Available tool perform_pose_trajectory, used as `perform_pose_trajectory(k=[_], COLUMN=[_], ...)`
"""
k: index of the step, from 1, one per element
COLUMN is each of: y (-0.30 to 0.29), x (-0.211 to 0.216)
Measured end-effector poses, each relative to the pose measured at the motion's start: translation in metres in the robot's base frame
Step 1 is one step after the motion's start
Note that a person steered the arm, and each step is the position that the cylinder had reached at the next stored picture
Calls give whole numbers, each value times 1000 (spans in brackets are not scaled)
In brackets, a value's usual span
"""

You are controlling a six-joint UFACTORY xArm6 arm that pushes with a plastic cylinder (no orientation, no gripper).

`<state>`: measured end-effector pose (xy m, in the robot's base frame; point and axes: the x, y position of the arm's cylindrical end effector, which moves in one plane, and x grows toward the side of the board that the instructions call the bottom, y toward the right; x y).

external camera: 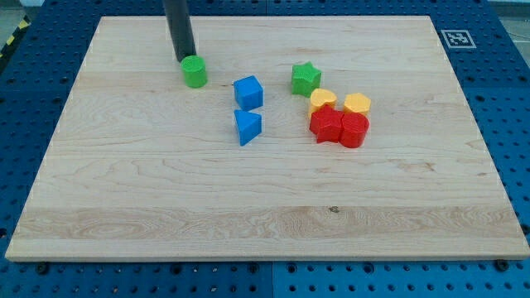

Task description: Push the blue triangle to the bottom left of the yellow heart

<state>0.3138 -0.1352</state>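
No readable words, brands or numbers on the tabletop [166,199] or on any block. Only sign: a small black-and-white square fiducial marker [455,38], sitting just off the tabletop's top right corner on the blue perforated base [497,99]; its pattern is too small to decode. Black-and-yellow hazard striping [12,41] shows off the tabletop's top left corner, carrying no lettering that can be made out.

blue triangle [247,127] lies below the blue cube [248,92], left of the yellow heart [322,100].
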Motion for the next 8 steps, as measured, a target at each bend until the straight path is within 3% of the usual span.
perform_pose_trajectory(k=[2, 4, 5, 6, 8], y=[24, -43, -39, 18, 84], x=[53, 67, 132, 173, 135])
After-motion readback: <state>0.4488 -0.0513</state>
